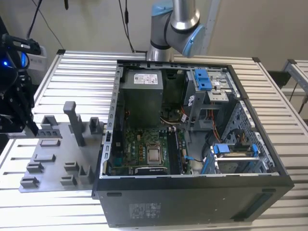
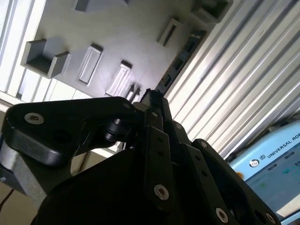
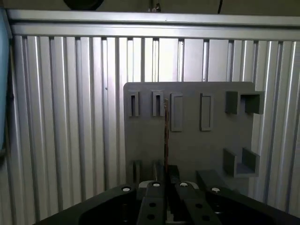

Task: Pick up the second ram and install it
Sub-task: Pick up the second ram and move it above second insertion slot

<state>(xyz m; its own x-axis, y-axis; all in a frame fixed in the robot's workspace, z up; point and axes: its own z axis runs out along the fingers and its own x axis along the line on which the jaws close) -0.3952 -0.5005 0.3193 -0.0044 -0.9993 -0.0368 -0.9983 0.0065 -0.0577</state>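
Ribbed table (image 3: 70, 117) below: pincer (image 3: 167, 177) angled over grey tray (image 3: 192, 140), pinching the second ram (image 3: 165, 131).

The second ram (image 2: 180, 61) is a long, narrow, flat dark green-black memory stick with a row of small chips along its face. In the second wrist view it runs slantwise through the middle of the frame, one end gripped at the closed tips of the black end effector (image 2: 151, 96). In the first wrist view the second ram (image 3: 165, 136) shows edge-on as a thin straight line at mid-frame, against the light-grey plastic holder plate (image 3: 197, 145).
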